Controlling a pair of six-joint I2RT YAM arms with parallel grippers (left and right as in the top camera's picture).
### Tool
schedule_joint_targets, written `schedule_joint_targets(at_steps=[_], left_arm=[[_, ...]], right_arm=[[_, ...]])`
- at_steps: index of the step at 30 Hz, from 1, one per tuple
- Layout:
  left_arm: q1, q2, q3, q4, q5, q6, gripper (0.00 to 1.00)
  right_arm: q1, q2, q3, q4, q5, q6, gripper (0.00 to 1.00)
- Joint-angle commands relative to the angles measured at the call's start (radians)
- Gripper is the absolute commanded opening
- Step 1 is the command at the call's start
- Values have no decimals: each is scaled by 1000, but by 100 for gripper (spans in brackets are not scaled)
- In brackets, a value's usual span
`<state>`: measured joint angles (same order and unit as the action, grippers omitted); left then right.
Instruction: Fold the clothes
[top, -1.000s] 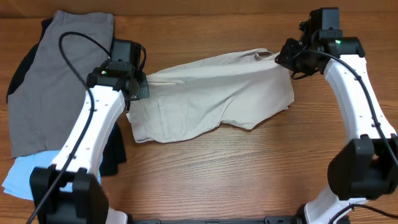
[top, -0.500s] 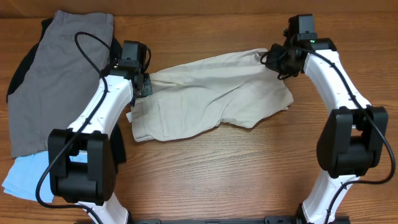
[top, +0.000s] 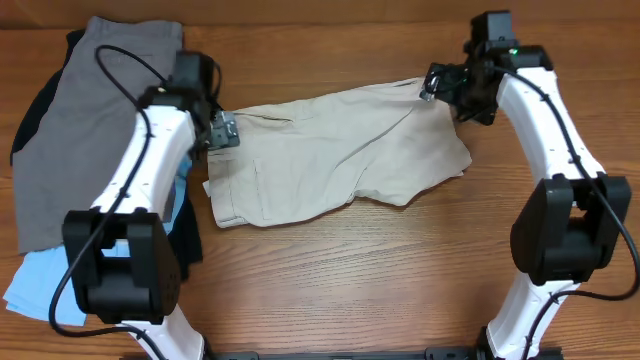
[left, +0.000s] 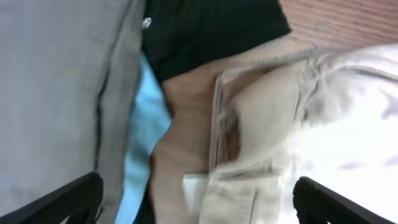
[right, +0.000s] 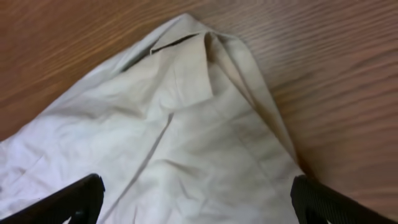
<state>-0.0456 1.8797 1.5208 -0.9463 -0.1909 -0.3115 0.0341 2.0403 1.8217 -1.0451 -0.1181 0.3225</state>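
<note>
Centre of the overhead frame: khaki shorts (top: 335, 150), light beige, spread and creased on the wood surface (top: 350, 290), waistband end at frame left, leg end at frame right.

Left third of the overhead frame: grey shorts (top: 90, 120) laid flat; light-blue shorts (top: 40, 285) at lower left, partly beneath the grey; black garment (top: 188, 240) showing beside and under them.

Left gripper (top: 222, 130): at the waistband end of the khaki shorts. Left wrist view shows the jaws standing wide apart, tips at the two lower corners, nothing between them held.

Right gripper (top: 432, 82): at the upper-right corner of the khaki shorts. Right wrist view shows the jaws equally wide, empty, above a peaked corner of beige cloth with bare wood on both sides.

Seen only by the left wrist: blurred close-up of the waistband with a pale patch at its lower edge, and a light-blue strip between grey and khaki.

Writing: a small white mark on the black garment, too blurred to read; no brand legible in any view.
</note>
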Motion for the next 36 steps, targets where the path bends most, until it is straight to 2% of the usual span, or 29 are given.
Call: schedule_joint_targets(at_steps=[1, 4, 7, 13, 21, 36], left_arm=[[47, 3, 95, -92, 241, 58, 100], [84, 4, 83, -152, 459, 165, 100], [110, 4, 53, -195, 529, 219, 100], [117, 4, -47, -190, 527, 288, 100], [121, 4, -158, -73, 444, 286, 100], [116, 13, -261, 171, 450, 286, 98]], right_arm=[[-12, -77, 79, -55, 10, -123, 100], [-12, -76, 82, -95, 9, -199, 100], [-8, -69, 71, -117, 12, -224, 100], [-6, -63, 45, -110, 12, -226, 100], [-6, -33, 45, -100, 12, -227, 100], [-6, -14, 45, -63, 12, -218, 100]])
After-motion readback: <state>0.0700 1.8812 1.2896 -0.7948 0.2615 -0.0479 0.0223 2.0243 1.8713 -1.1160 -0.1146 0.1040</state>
